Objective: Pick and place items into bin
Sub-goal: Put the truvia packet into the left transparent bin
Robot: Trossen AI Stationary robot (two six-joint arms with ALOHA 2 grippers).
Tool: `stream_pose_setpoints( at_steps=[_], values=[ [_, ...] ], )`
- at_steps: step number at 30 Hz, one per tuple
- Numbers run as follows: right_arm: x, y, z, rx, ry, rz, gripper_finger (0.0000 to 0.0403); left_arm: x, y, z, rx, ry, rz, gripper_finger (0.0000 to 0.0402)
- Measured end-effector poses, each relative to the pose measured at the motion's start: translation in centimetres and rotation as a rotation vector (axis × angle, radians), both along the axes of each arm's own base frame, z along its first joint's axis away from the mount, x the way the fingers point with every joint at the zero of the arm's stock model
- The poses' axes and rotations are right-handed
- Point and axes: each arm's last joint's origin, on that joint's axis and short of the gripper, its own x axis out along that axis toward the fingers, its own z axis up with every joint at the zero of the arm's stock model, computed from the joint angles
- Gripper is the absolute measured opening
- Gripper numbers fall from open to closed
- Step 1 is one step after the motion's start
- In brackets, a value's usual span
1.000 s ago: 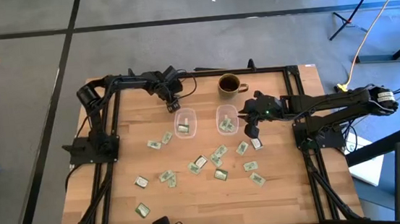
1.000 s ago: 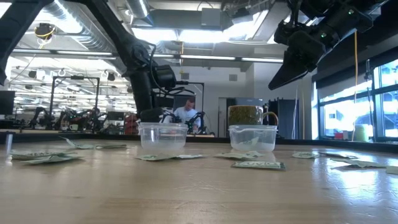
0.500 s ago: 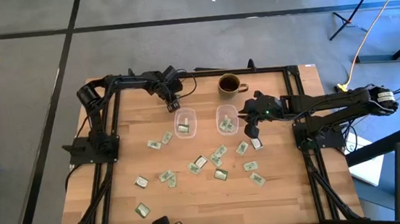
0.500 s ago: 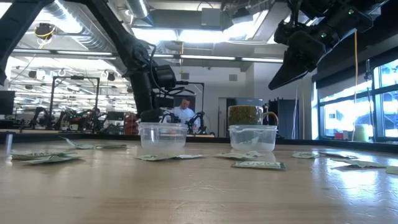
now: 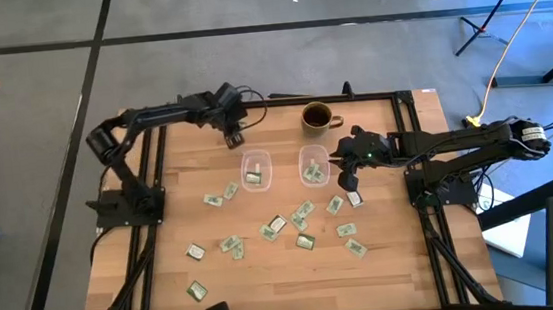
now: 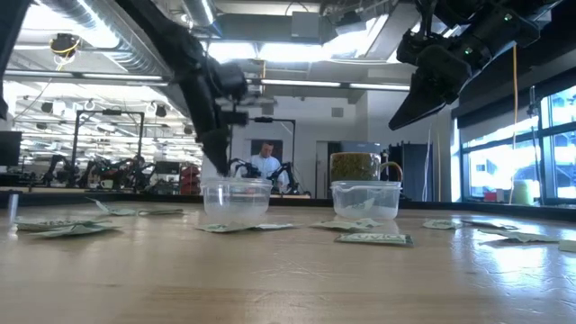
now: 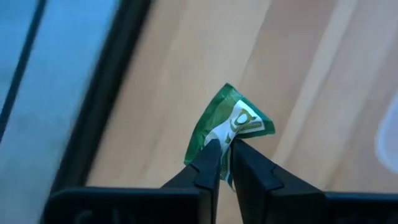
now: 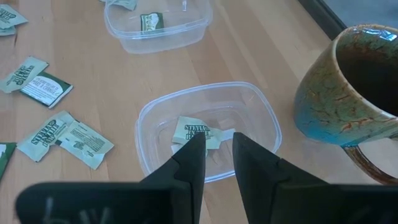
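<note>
Two clear plastic bins are sitting side by side near the middle of the wooden bench (image 5: 386, 256): the left bin (image 5: 256, 170) and the right bin (image 5: 313, 164), each with a packet or more lying inside. At about 12 o'clock from the right bin, a brown mug (image 5: 317, 117) is standing upright near the bench's far edge. More than a dozen pale green and white packets (image 5: 302, 214) are lying scattered from 4 to 8 o'clock of the bins, several touching or overlapping one another.

At roughly 11 o'clock from the left bin, the left end effector (image 5: 234, 137) is hanging above the bench; its fingers are pinching a crumpled green packet (image 7: 231, 122), nearly closed on it. At 3 o'clock from the right bin, the right end effector (image 5: 345, 177) is hovering over that bin's edge, fingers partly apart and holding nothing.
</note>
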Motion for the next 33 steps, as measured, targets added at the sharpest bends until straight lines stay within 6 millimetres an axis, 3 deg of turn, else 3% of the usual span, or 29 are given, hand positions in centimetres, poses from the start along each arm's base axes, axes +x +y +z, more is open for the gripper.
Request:
stream_pose_setpoints(
  at_steps=[8, 13, 18, 22, 27, 33],
  values=[
    [0.0, 0.0, 0.0, 0.000, 0.000, 0.000, 0.0085, -0.1, -4.7, 5.7, -0.109, -0.247, -0.156, 0.0035],
    [0.0, 0.0, 0.0, 0.000, -0.001, 0.000, 0.0085, 1.4, -9.2, 7.2, -0.163, -0.316, -0.327, 0.0033],
    [0.0, 0.0, 0.0, 0.000, -0.001, 0.000, 0.0085, 3.4, -13.8, 6.7, -0.171, -0.289, -0.481, 0.0040],
    [0.0, 0.0, 0.0, 0.000, -0.001, 0.000, 0.0085, 4.6, -16.2, 5.6, -0.046, -0.191, -0.464, 0.0042],
    [0.0, 0.0, 0.0, 0.009, -0.003, -0.008, 0.0085, 5.5, -17.5, 3.7, 0.102, -0.062, -0.375, 0.0043],
    [-0.1, 0.0, -0.2, 0.023, 0.013, -0.020, 0.0085, 6.3, -17.8, 1.1, 0.064, 0.028, -0.344, 0.0043]
  ],
)
